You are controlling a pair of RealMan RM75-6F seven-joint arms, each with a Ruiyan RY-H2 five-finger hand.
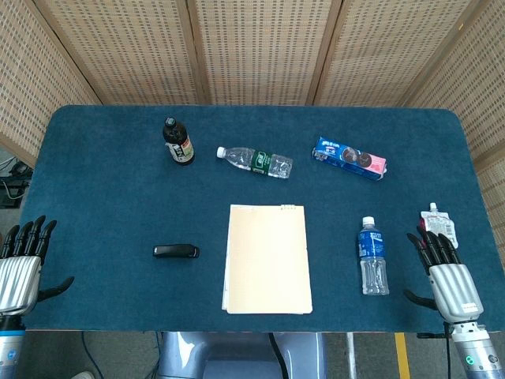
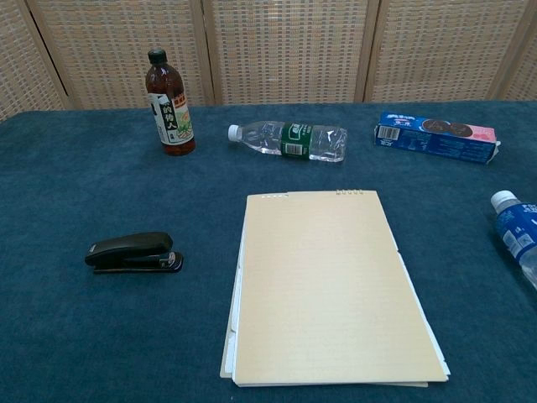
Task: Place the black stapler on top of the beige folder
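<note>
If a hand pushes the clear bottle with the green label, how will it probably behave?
The clear bottle lies on its side on the blue cloth, so it would probably roll. It looks nearly empty and dented, so it is likely light and soft to squeeze.

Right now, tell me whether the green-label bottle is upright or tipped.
Tipped: the green-label bottle lies on its side on the table, cap pointing left.

On the upright dark glass bottle with the black cap, the white label carries large Chinese characters, too small to make out for certain. The blue biscuit box with the pink end and the lying clear bottle's green band show print, none of it legible.
</note>
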